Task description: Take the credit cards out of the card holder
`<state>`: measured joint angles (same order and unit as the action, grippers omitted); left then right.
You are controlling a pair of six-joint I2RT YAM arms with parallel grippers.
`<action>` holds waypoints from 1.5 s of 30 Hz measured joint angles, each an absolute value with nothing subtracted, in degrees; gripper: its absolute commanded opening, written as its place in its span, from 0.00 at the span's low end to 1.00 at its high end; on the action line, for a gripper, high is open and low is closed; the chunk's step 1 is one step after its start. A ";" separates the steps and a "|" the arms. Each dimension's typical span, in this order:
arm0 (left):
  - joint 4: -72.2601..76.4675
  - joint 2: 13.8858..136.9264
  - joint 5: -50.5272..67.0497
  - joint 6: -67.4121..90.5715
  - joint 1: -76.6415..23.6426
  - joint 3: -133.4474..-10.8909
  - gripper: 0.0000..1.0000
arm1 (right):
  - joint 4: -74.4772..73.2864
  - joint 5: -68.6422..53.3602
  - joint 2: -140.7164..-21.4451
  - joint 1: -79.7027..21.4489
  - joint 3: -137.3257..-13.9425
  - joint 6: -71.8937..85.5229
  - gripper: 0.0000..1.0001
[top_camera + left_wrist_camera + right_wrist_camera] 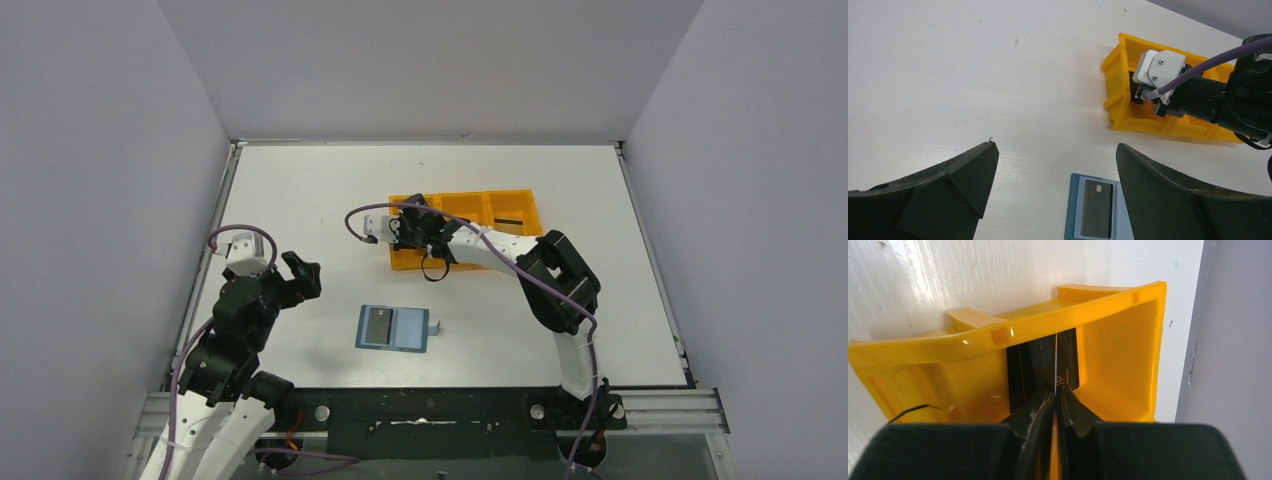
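Lying open on the near worktop (300, 190), the holder (393, 327) keeps a dark card (378, 326) in its left pocket. Left jaws stand apart. Farther, right jaws clamp a thin card (1055, 360) in the tray's (1118, 350) left compartment; the right holds another card (512, 222).

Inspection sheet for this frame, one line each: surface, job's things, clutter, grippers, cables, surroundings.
Surface: white table, a few small dark specks.
Job's things: card holder lies open and flat, with a black card in its left half. The held card is edge-on over the left compartment of the orange tray, where a dark card lies. A loose card is in the right compartment.
Clutter: nothing seen besides the tray.
Grippers: left gripper open, holding nothing; right gripper shut on the held card.
Cables: purple cables loop along both arms.
Surroundings: plain grey walls; black rail at the near edge.
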<state>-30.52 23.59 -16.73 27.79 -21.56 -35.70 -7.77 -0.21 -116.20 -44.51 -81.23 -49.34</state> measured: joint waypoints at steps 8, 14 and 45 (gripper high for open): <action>-30.65 23.68 -16.71 27.79 -21.23 -35.70 0.89 | -7.92 -0.12 -118.93 -44.27 -82.00 -50.57 0.17; -30.65 23.73 -16.71 27.79 -21.21 -35.70 0.89 | -8.82 -0.40 -118.91 -44.23 -82.00 -49.74 0.35; -30.63 28.23 -15.53 27.79 -20.45 -35.70 0.89 | 1.02 -3.01 -87.20 -47.75 -52.60 42.04 0.70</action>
<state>-30.63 28.23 -15.53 27.79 -20.45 -35.70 1.02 -3.01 -87.20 -47.75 -52.60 42.04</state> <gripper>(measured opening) 0.893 0.681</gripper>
